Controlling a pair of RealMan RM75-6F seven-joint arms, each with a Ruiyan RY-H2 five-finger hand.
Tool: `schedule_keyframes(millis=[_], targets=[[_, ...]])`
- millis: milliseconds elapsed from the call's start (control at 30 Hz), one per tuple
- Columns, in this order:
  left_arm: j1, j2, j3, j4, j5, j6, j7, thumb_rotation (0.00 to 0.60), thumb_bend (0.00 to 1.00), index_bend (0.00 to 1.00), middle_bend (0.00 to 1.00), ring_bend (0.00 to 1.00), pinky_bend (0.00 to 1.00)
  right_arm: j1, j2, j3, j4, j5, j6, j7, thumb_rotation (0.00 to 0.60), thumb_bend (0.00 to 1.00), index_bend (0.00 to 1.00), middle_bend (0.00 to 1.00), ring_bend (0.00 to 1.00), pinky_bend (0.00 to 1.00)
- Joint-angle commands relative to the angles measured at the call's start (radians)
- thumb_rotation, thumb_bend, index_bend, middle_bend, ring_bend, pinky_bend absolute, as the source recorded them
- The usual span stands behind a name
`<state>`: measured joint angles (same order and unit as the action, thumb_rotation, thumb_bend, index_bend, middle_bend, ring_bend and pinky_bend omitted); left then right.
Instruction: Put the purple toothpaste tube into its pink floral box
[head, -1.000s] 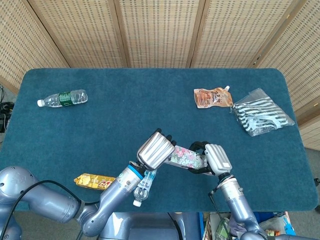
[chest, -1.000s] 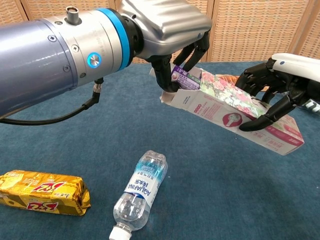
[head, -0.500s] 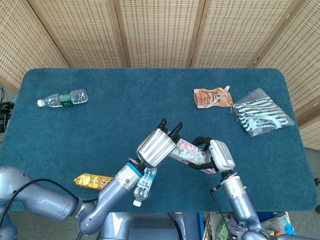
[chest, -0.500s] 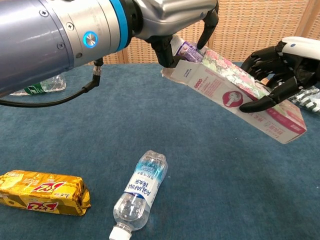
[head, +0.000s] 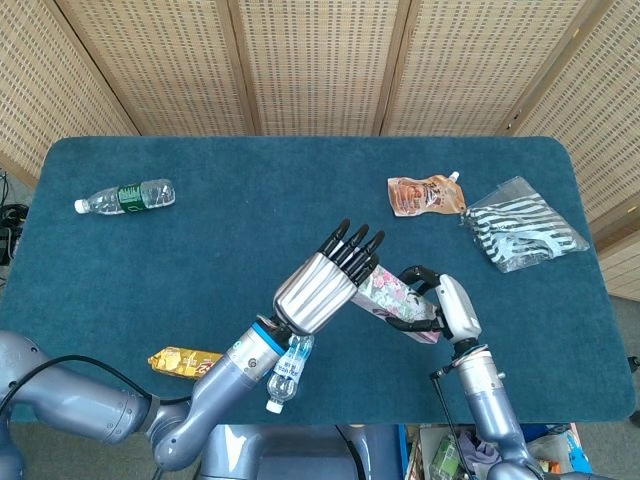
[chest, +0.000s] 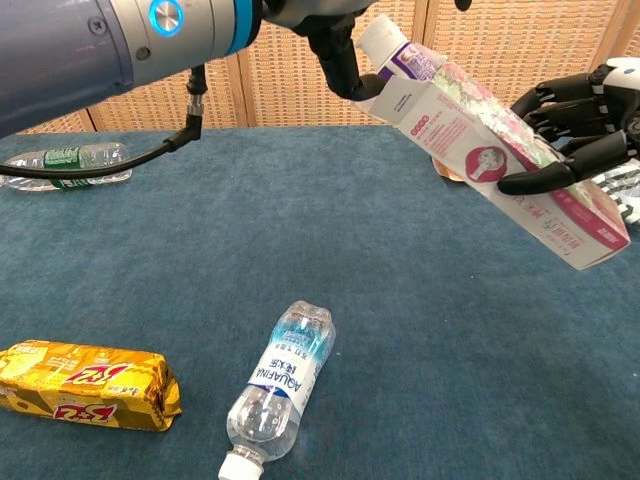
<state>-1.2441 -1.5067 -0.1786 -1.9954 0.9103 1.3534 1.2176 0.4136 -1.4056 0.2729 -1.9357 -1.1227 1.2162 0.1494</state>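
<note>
My right hand (chest: 578, 120) grips the pink floral box (chest: 520, 170) around its middle and holds it in the air, tilted with the open end up and to the left. The purple toothpaste tube (chest: 400, 55) pokes out of that open end, white cap first. My left hand (head: 325, 285) hovers at the open end with its fingers (head: 352, 248) stretched straight out; its thumb (chest: 338, 62) lies by the box flap. In the head view the box (head: 395, 295) shows between my left hand and my right hand (head: 447, 305), and the tube is hidden.
A clear water bottle (chest: 280, 375) and a golden snack pack (chest: 85, 385) lie near the table's front edge. A green-label bottle (head: 125, 196) lies far left. An orange pouch (head: 425, 195) and a striped bag (head: 522, 225) lie far right on the blue table (head: 250, 250).
Both hands have risen, lifting the box higher and tilting it more steeply. My left hand's fingers, curled at the tube's end before, are now stretched out straight.
</note>
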Motion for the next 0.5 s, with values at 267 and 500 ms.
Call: schedule_keyframes(millis=[267, 500], targets=[[0.057, 0.090, -0.006, -0.074, 0.029, 0.011, -0.061, 0.600, 0.36, 0.12, 0.00, 0.00, 0.05, -0.044, -0.006, 0.012, 0.069, -0.022, 0.018, 0.139, 0.600, 0.01, 0.62, 0.57, 0.39, 0.47], [0.134, 0.172, 0.029, -0.132, 0.052, 0.035, -0.124, 0.600, 0.27, 0.00, 0.00, 0.00, 0.00, -0.071, 0.011, 0.002, 0.132, -0.057, 0.024, 0.206, 0.600, 0.01, 0.62, 0.57, 0.39, 0.47]])
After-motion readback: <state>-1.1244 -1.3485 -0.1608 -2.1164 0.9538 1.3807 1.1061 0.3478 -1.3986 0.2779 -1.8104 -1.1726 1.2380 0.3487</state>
